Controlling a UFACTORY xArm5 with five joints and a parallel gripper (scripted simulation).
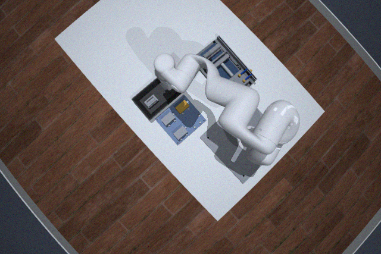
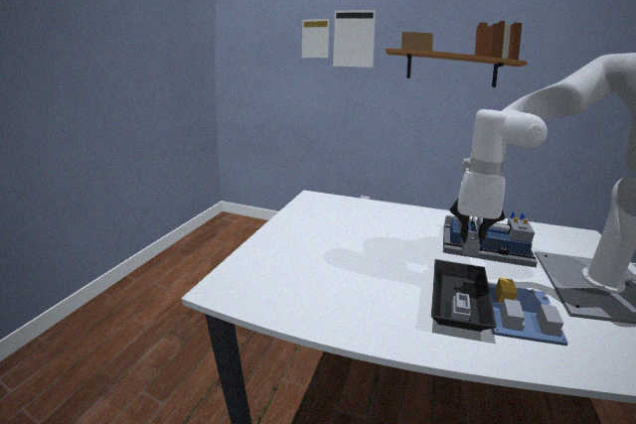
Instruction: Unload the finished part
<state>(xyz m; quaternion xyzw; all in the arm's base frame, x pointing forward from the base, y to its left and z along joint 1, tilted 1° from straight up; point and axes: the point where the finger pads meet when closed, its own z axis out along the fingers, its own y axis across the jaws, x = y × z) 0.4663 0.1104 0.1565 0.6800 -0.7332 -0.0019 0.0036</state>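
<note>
My gripper point(image 2: 472, 235) is shut on a small grey block point(image 2: 471, 245), the finished part, and holds it in the air over the far end of the black outfeed tray. Its pocket is too small to make out. In the overhead view my wrist point(image 1: 168, 71) hides the gripper and the held block; it hangs over the tray's end nearest the vise. Another pocketed part point(image 2: 461, 304) lies flat in the tray's near half and also shows in the overhead view point(image 1: 150, 102). The blue vise point(image 2: 493, 242) stands behind the tray, with no block visible in its jaws point(image 1: 225, 60).
A blue fixture plate point(image 2: 529, 317) lies right beside the tray. It holds two upright plain grey blocks point(image 2: 512, 314) point(image 2: 550, 319) and a yellow block point(image 2: 506, 288). The arm's grey base plate point(image 2: 590, 291) lies to the right.
</note>
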